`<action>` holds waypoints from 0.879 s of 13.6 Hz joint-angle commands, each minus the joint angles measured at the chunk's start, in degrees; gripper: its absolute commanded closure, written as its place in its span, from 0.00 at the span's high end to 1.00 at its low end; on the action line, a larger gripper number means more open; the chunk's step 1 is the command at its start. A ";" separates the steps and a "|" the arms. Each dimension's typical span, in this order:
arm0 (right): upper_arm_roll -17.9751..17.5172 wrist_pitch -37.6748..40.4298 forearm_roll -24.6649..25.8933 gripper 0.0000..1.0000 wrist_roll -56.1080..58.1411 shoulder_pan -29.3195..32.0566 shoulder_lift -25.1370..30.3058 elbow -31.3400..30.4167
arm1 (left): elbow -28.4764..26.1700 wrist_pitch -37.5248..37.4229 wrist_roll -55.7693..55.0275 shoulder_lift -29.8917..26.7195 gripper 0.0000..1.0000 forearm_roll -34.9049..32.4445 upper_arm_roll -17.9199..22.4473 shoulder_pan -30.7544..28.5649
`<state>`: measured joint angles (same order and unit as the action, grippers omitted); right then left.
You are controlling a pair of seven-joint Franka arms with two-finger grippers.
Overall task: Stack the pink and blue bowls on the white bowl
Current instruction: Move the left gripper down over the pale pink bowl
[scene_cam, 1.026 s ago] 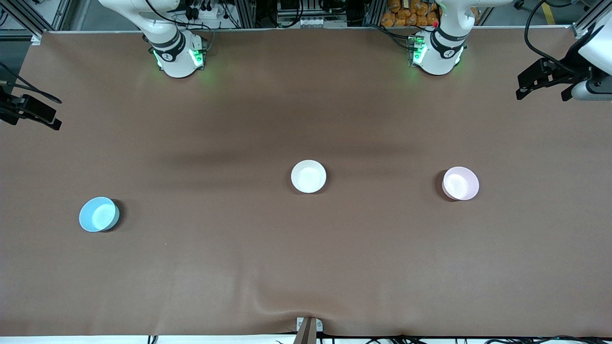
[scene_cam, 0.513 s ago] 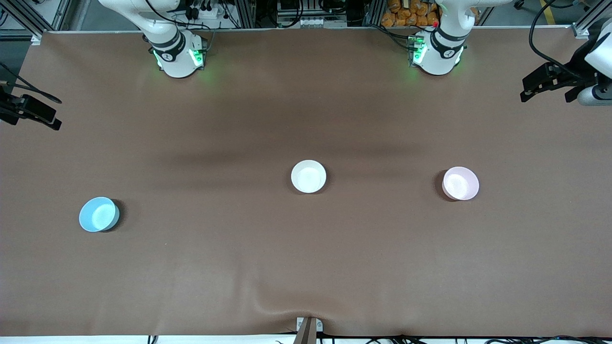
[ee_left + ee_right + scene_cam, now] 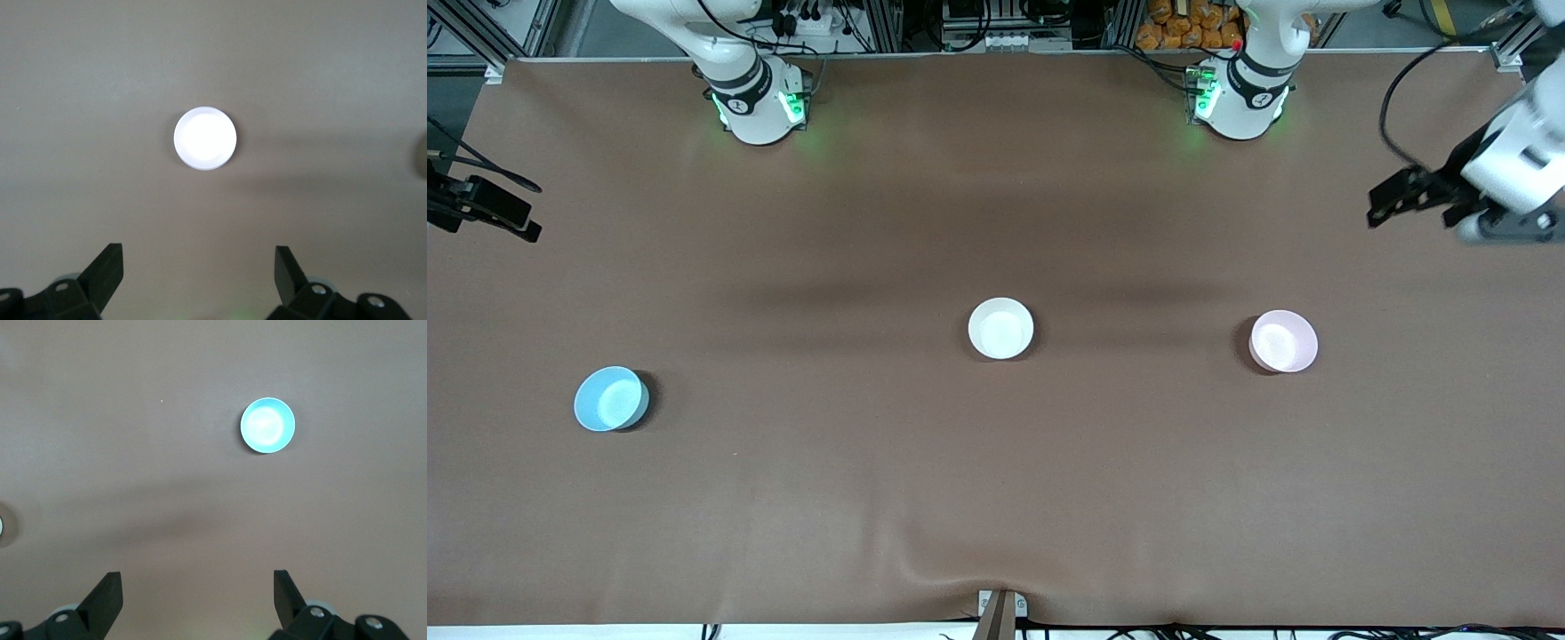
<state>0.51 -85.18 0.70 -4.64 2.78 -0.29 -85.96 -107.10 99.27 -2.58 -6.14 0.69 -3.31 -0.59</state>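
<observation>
White bowl (image 3: 1000, 328) at mid-bench (image 3: 996, 498), pink bowl (image 3: 1283, 341) toward the left arm's end, blue bowl (image 3: 610, 398) toward the right arm's end, all well apart. Left end effector (image 3: 199, 280) and right end effector (image 3: 197, 600) both wide and empty, up over bare bench at each arm's own end.

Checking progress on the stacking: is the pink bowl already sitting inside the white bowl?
No, the pink bowl sits alone on the table, well apart from the white bowl, toward the left arm's end.
</observation>
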 commanded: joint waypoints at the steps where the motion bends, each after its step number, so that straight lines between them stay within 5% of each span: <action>1: 0.81 -1.47 -0.53 1.00 -0.02 -1.11 0.64 -0.34 | -10.29 12.39 -1.02 -1.33 1.00 -1.13 -0.55 -0.55; 5: 0.63 -5.43 -0.62 1.00 0.86 -1.72 0.38 -1.49 | -18.23 26.48 -1.11 3.93 1.00 -1.04 -0.64 -1.96; 12: 0.28 -5.43 -0.44 1.00 0.86 -1.37 0.20 -1.22 | -18.23 34.48 -1.11 13.86 1.00 -1.04 -0.55 -4.58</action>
<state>0.47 -89.99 0.71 -4.24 1.53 -0.46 -86.85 -125.70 131.07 -2.59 5.60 0.69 -3.35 -2.99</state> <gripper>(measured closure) 0.000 0.000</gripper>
